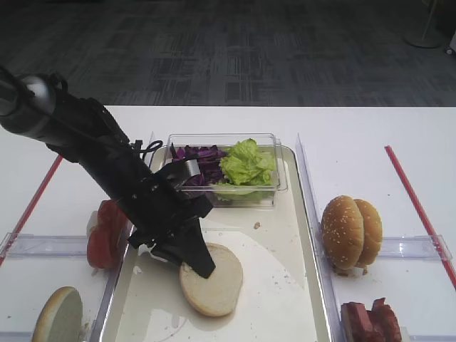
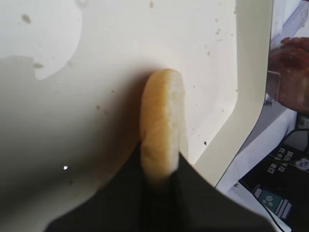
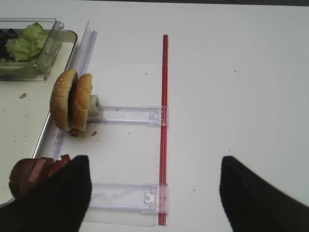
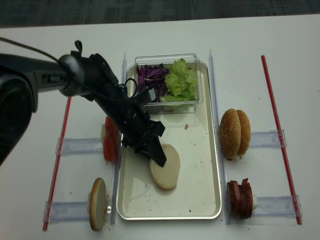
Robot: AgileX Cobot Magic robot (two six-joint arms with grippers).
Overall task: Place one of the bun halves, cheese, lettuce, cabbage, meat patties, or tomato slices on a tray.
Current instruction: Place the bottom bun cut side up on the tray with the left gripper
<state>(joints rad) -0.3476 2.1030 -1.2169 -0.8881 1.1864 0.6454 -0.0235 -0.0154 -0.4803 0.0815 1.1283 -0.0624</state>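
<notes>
Left wrist view, left fingers (image 2: 159,181) pinching bun half (image 2: 162,121) over tray (image 2: 72,96), right fingers (image 3: 154,193) spread.

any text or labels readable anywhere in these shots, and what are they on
No text can be read for certain.
Pale lettering on the left arm's upper link: too small and blurred to read.
White and teal stickers on a dark object beyond the tray rim, in the left wrist view: characters too blurred to read.
Food, clear box and table guides: no markings visible.
</notes>
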